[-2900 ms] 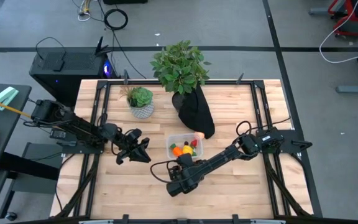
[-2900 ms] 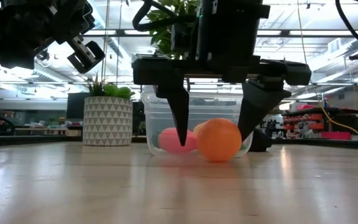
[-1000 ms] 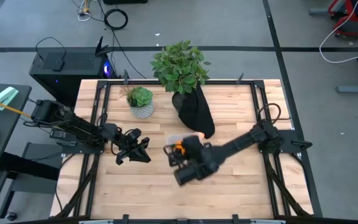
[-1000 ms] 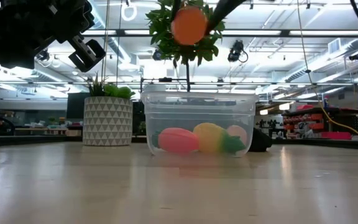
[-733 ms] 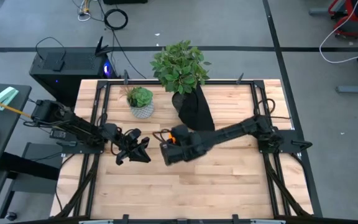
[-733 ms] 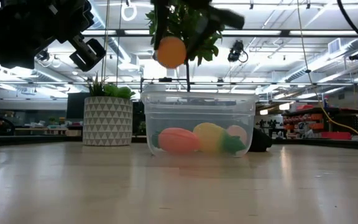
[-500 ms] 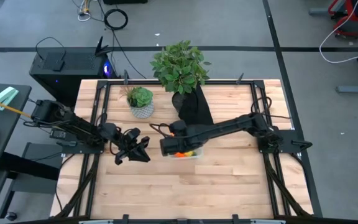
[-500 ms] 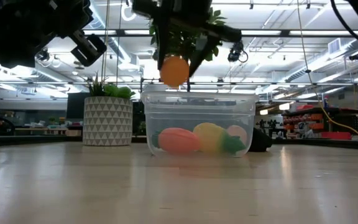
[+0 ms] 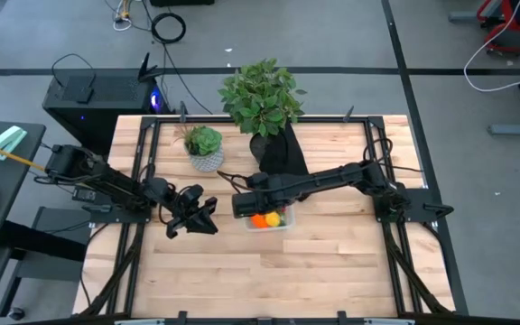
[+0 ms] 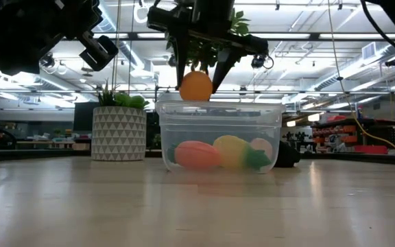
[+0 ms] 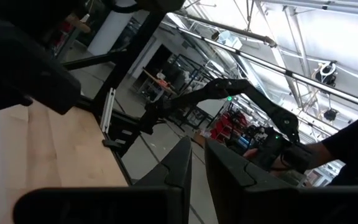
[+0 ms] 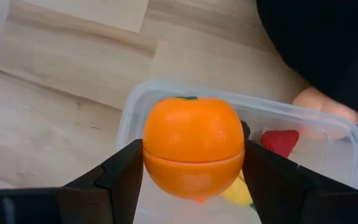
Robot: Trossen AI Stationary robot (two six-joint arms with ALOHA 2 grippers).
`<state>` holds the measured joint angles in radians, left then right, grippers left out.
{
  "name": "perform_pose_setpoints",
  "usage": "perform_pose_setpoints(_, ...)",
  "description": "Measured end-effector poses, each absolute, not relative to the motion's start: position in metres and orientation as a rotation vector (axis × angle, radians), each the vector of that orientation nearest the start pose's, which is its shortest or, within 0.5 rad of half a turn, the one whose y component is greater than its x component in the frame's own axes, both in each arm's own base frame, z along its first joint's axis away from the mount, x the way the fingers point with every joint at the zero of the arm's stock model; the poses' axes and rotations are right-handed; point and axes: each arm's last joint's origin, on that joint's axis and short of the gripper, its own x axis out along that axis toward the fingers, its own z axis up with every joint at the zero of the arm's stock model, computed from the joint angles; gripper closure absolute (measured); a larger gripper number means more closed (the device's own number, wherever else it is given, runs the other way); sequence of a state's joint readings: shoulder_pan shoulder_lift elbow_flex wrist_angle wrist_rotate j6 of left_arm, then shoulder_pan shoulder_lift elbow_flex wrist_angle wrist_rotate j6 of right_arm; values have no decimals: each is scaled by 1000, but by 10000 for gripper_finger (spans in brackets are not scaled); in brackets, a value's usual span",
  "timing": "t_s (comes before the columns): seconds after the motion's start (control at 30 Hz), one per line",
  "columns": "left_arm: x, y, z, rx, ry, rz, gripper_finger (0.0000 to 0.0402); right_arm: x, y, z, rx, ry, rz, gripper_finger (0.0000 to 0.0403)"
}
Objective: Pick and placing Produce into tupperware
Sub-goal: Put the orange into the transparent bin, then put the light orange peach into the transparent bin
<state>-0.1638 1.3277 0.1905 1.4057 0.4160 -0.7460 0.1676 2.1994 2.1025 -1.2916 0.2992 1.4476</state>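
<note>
Orange and round, the toy orange [image 12: 193, 144] sits clamped between the two dark fingers [image 12: 122, 177] of the right end effector [image 10: 197, 81], which hangs just above the rim of the clear tupperware [image 10: 219, 136]. In the low view the fruit is level with the container's top edge, over its left part, and has not gone in. In the high view the right arm reaches across the tabletop [image 9: 314, 271] from the right side, and its end effector covers the tupperware's left end. Inside the tupperware the low view shows a pink-orange piece [image 10: 193, 154], a yellow piece [image 10: 229, 151] with a green bit beside it, and a pale peach-coloured ball [image 10: 262, 148] near the far right wall; the right wrist view also shows a red strawberry [image 12: 281, 142] lying on the container floor. A white patterned pot [image 10: 118, 133] with a small green plant stands well to the left of the tupperware, and a larger leafy plant [image 9: 262, 97] in a dark wrapping stands behind it. The left end effector [image 9: 204, 219] waits above the tabletop to the left of the tupperware, its fingers nearly together with a thin gap and nothing between them.
</note>
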Motion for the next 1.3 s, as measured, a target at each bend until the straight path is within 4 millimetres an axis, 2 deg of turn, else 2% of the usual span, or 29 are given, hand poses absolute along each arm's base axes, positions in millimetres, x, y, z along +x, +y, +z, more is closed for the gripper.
perform_pose_setpoints(0.5, 200, -45, 188, -667, -52, -648, 349, 438, 50, 258, 974, 1058, -995, 153)
perform_pose_setpoints(0.87, 200, -45, 188, -658, -54, -648, 349, 439, 50, 258, 910, 1080, -952, 152)
perform_pose_setpoints(1.3, 200, -45, 188, -636, -62, -646, 349, 439, 50, 258, 919, 1070, -964, 90)
